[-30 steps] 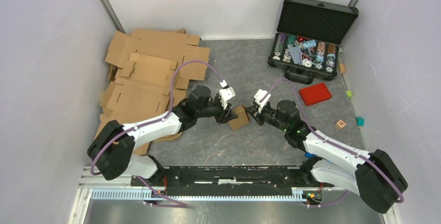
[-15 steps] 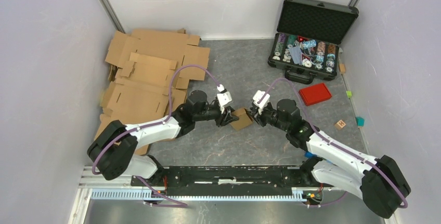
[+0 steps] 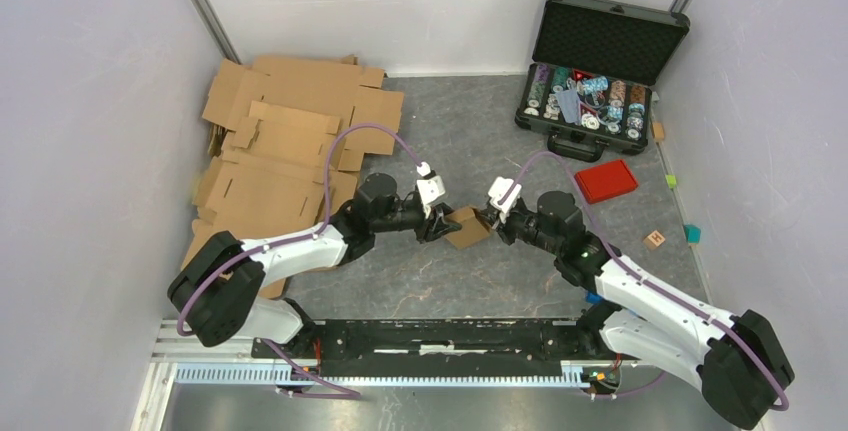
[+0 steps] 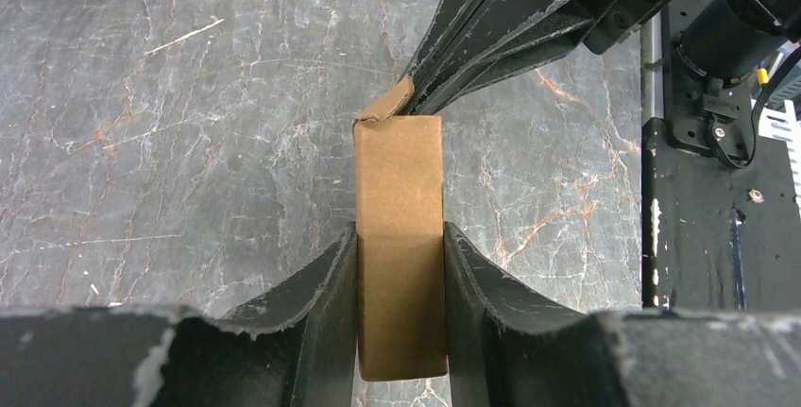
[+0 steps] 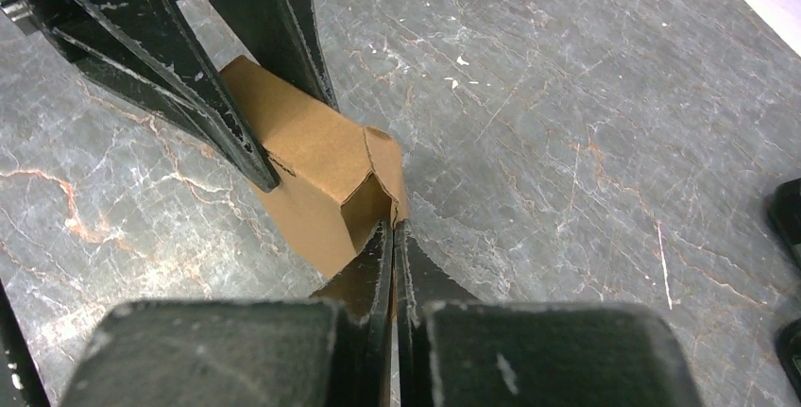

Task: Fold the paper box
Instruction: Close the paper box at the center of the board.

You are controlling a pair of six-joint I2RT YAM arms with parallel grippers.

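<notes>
The paper box [image 3: 467,227] is a small brown cardboard box held above the grey table between the two arms. My left gripper [image 3: 446,225] is shut on the box's two sides; in the left wrist view the box [image 4: 398,237] fills the gap of the gripper [image 4: 399,284]. My right gripper [image 3: 489,219] is shut, its tips pinching the edge of an end flap [image 5: 387,173] of the box [image 5: 312,157]. The right gripper [image 5: 393,246] shows its jaws pressed together with thin cardboard between them.
A pile of larger brown cardboard sheets [image 3: 285,146] lies at the back left. An open black case [image 3: 598,71] of chips stands at the back right, with a red lid [image 3: 606,181] in front of it. Small blocks [image 3: 656,239] lie by the right wall.
Both grippers and the box have risen slightly. The right arm still has its gripper shut on the box's end flap.
</notes>
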